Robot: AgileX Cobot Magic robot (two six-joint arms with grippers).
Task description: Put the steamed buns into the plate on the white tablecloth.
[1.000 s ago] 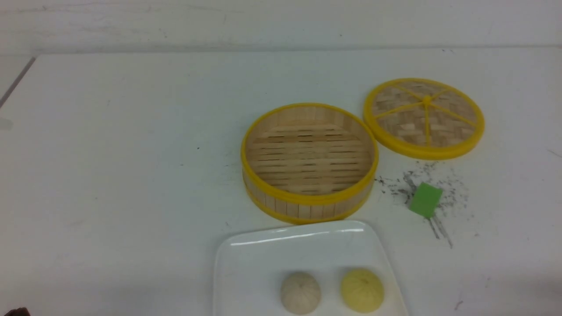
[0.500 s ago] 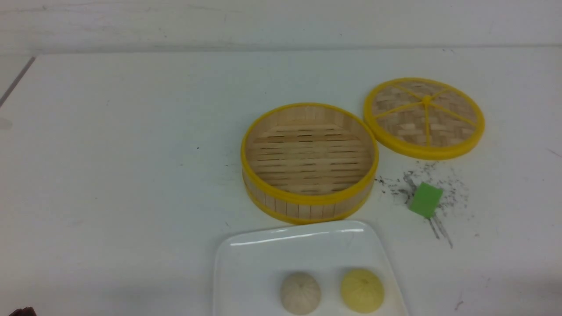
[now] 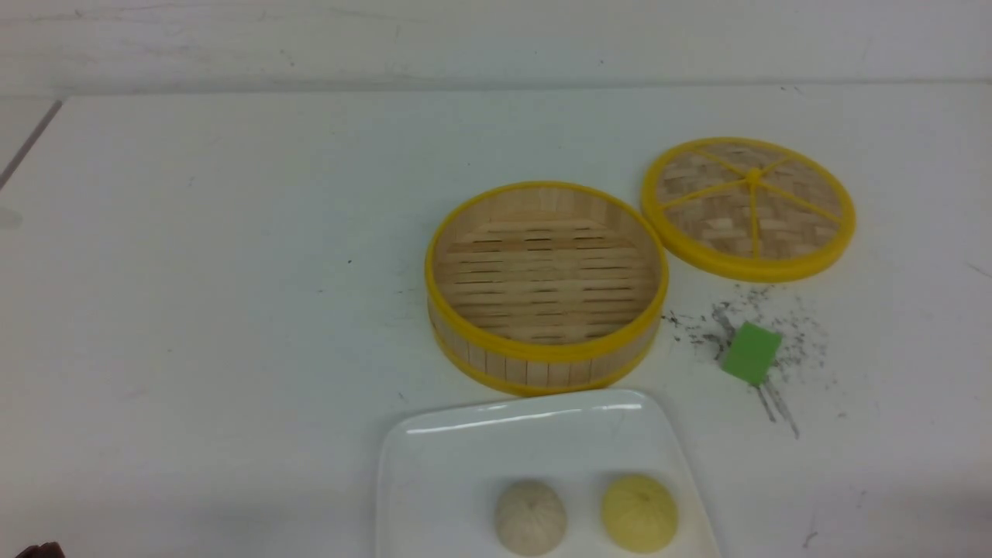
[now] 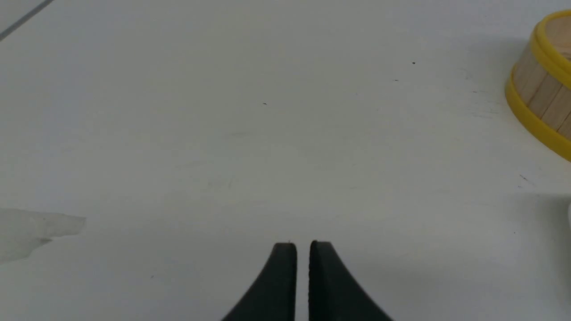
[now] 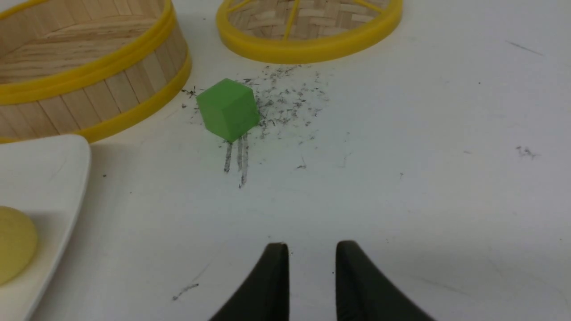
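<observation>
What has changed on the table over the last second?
Nothing visibly moved. The beige bun and yellow bun sit side by side on the plate, the steamer basket is empty, and the lid and green cube lie where they were.

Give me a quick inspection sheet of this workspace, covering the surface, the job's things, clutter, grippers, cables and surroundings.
Surface: white tablecloth, scuffed with dark specks near the green cube.
Job's things: beige bun and yellow bun side by side on the plate.
Clutter: empty steamer basket; its lid flat beside it; green cube.
Grippers: left gripper nearly shut, holding nothing; right gripper slightly open, holding nothing.
Cables: nothing seen.
Surroundings: pale wall behind the table.
</observation>
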